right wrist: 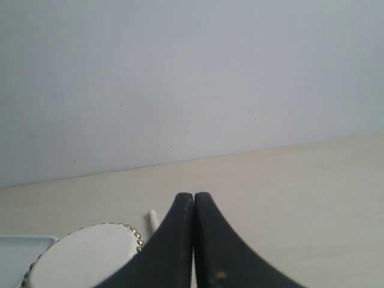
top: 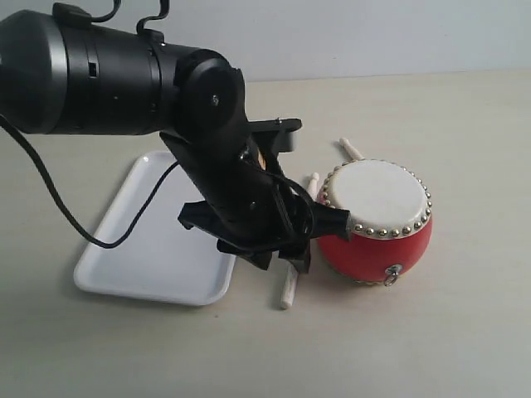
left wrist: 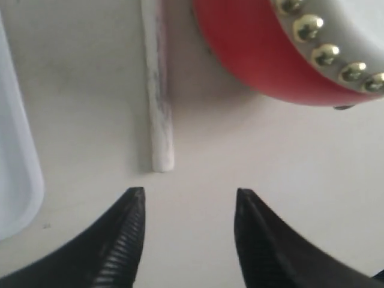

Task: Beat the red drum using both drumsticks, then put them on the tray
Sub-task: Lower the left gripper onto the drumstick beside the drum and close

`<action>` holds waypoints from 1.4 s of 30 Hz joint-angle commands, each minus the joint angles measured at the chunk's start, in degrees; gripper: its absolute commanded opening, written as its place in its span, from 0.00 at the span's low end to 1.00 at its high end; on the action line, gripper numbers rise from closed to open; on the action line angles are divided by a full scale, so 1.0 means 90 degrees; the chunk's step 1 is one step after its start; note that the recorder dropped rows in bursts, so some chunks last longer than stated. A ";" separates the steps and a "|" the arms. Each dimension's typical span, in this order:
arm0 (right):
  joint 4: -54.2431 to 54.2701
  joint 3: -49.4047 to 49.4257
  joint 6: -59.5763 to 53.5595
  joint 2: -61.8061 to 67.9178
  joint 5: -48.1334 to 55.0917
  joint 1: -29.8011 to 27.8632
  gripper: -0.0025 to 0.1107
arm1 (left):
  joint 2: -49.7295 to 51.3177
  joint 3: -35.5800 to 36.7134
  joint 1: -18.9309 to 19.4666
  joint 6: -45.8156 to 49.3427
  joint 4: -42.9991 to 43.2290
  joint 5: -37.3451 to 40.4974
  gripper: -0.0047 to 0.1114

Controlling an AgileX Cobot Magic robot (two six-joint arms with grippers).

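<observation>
The red drum (top: 377, 220) stands upright on the table, its cream skin ringed by brass studs. One drumstick (top: 288, 290) lies on the table between the drum and the white tray (top: 149, 249), and my left arm covers its middle. The other drumstick (top: 352, 149) lies behind the drum. My left gripper (left wrist: 189, 195) is open and holds nothing; it hangs just past the end of the first drumstick (left wrist: 159, 114), beside the drum (left wrist: 252, 54). My right gripper (right wrist: 193, 198) is shut and empty, well back from the drum (right wrist: 84, 252), and it does not appear in the exterior view.
My bulky black left arm (top: 124, 75) and its cable reach over the tray's far end. The tray's rim (left wrist: 18, 174) lies close beside my left fingers. A pale wall (right wrist: 180, 72) stands behind the table.
</observation>
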 commanded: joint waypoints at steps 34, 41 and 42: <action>0.0012 0.0028 -0.0014 -0.0042 -0.0043 -0.0013 0.02 | 0.1650 -0.1537 -0.0170 -0.0487 0.0909 0.0760 0.46; 0.0012 0.0028 -0.0014 -0.0042 -0.0043 -0.0013 0.02 | 0.1662 -0.1537 -0.0170 -0.0616 0.1044 0.0577 0.46; 0.0012 0.0028 -0.0014 -0.0042 -0.0043 -0.0013 0.02 | 0.1662 -0.1537 -0.0170 -0.0616 0.1074 0.0577 0.46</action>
